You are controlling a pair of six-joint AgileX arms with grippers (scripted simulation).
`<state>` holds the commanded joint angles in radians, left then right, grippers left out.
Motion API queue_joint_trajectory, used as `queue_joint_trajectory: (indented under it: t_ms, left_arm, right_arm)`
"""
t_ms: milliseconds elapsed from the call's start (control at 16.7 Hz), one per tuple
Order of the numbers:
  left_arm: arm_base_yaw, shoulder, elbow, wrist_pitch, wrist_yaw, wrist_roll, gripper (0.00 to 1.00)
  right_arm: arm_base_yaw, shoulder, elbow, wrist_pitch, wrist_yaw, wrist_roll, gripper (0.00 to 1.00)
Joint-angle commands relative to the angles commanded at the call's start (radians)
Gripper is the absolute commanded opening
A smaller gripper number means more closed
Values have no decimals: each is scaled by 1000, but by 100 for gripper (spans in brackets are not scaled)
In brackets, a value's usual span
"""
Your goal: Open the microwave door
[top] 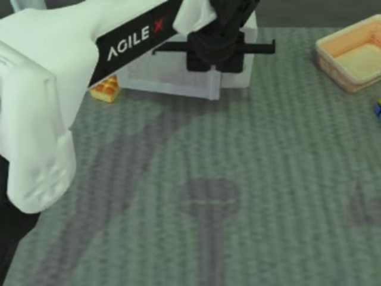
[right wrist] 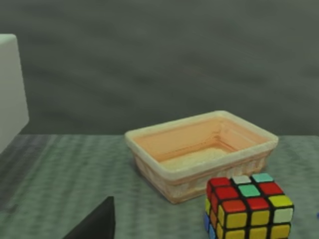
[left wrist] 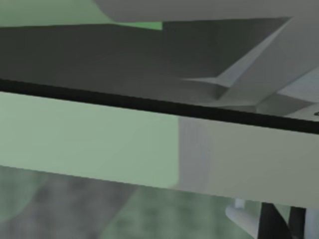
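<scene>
Where the left arm crosses the tabletop from the near left, its gripper hangs over the microwave at the far edge; finger state cannot be told. The microwave's long axis runs left-right. Its door faces the near side, right end angled slightly outward. A tan basket sits far right.

The counter carries a grey-green woven-texture surface. Dark soft-edged shadows fall across it. Beyond its far edge, the backdrop is plain dark grey, without visible windows or furniture.
</scene>
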<state>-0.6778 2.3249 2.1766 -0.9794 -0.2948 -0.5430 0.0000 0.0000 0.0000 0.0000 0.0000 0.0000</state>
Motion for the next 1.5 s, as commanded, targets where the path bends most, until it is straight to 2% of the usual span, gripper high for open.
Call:
queue_joint_trajectory:
  t_ms: [1500]
  left_arm:
    - [2,-26,-40,25,11,17,0]
  right_arm:
    - [0,0,0,0,0,0,100]
